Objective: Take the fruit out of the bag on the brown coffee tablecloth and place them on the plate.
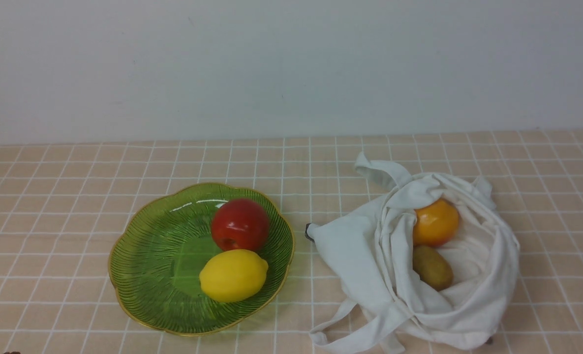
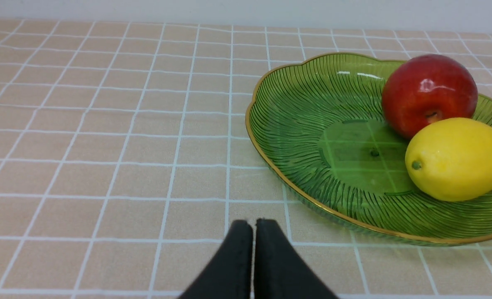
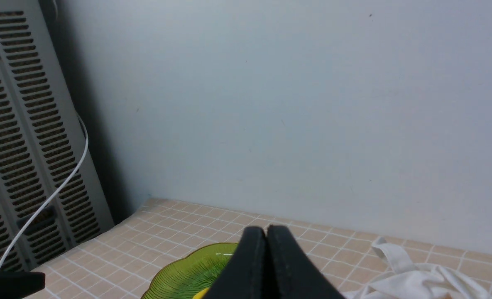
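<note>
Translucent green ribbed glass plate with thin gold rim; peach-tan tablecloth gridded in white lines; plain white cloth bag.

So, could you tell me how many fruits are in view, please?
4: a red apple and a lemon on the plate, an orange and a kiwi in the bag; its folds may hide more.

**Backdrop and side panel**

Plain pale wall behind. Grey slotted panel standing at one side, close against it. Thin white cable drooping across the slots. Small black object below, too cropped to identify.
</note>
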{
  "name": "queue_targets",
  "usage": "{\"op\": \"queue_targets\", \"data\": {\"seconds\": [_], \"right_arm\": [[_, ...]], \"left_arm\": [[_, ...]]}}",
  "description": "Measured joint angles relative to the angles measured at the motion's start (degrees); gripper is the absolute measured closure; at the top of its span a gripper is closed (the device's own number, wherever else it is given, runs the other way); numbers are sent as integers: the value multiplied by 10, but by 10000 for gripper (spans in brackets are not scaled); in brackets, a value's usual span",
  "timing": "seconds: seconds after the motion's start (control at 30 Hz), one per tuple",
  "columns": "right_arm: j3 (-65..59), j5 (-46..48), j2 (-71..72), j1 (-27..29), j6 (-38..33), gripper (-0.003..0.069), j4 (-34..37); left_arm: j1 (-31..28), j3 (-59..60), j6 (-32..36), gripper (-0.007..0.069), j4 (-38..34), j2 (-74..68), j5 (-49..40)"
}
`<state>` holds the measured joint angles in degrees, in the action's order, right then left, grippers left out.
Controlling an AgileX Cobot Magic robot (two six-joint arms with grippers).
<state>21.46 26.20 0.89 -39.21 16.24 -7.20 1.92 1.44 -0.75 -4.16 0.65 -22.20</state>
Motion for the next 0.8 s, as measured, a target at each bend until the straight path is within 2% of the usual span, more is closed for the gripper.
{"op": "queue_targets", "data": {"seconds": [0.33, 0.43, 0.57, 0.6, 0.67, 0.8], "right_arm": [[-48, -26, 0, 2, -2, 673, -3], [-68, -35, 0, 32, -3, 673, -3], [-136, -36, 0, 179, -4, 673, -6], [-136, -36, 0, 186, -4, 673, -7], [-178, -37, 0, 267, -5, 673, -14], [-225, -33, -1, 369, -9, 673, -17]], "left_arm": [[0, 0, 0, 632, 0, 0, 0], [0, 0, 0, 632, 0, 0, 0], [0, 0, 0, 632, 0, 0, 0], [0, 0, 0, 632, 0, 0, 0], [0, 0, 0, 632, 0, 0, 0], [0, 0, 0, 632, 0, 0, 0]]}}
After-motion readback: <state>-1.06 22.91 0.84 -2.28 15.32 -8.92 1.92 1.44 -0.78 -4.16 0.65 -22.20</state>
